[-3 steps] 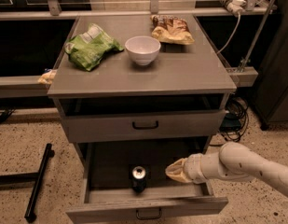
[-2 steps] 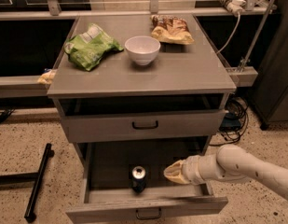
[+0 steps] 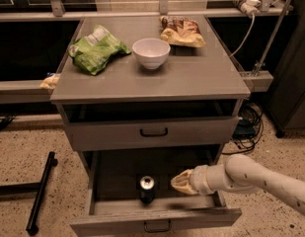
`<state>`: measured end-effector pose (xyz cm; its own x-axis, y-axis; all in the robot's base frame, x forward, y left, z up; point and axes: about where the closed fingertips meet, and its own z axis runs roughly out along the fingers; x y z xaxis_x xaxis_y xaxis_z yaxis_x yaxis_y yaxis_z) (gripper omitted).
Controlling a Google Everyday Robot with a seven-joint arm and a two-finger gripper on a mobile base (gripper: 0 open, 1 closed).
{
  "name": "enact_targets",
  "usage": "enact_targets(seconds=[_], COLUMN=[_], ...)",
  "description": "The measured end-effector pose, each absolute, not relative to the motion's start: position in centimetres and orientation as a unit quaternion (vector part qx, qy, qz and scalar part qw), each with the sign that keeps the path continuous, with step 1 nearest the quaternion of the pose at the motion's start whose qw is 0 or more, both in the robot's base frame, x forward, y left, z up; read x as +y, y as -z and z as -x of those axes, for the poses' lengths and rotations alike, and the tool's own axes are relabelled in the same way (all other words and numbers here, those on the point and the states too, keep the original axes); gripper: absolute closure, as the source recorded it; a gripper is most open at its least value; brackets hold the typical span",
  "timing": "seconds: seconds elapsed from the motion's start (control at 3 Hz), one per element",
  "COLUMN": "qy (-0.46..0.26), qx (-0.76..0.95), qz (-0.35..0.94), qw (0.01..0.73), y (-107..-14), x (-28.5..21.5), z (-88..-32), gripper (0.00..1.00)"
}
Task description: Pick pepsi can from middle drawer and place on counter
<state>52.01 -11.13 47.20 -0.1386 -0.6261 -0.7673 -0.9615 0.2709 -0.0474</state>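
The pepsi can stands upright in the open middle drawer, near the drawer's front and a little left of centre. It is dark with a silver top. My gripper is inside the drawer, just right of the can at about its height, pointing left at it with a small gap between them. The white arm comes in from the lower right. The grey counter tops the cabinet above.
A white bowl, a green snack bag and a brown snack bag lie on the counter. The upper drawer front is shut, overhanging the open drawer. A black bar lies on the floor at left; cables hang at right.
My gripper has moved left inside the drawer, closing the gap to the can. The can and the things on the counter have not moved.
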Motion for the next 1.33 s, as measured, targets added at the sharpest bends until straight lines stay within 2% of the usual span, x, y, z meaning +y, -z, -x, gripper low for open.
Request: enact_targets(seconds=[0.33,0.67,1.33], qy=[-0.248,-0.26,-0.287], qx=[0.709,0.7,0.667], qz=[0.555,0.555,0.566], qw=[0.357,0.366,0.391], y=[-46.6,-46.2,-45.1], x=[-10.3,-9.3,-5.7], z=[-52.6,-53.1,-54.3], gripper=[0.11,0.05,0.07])
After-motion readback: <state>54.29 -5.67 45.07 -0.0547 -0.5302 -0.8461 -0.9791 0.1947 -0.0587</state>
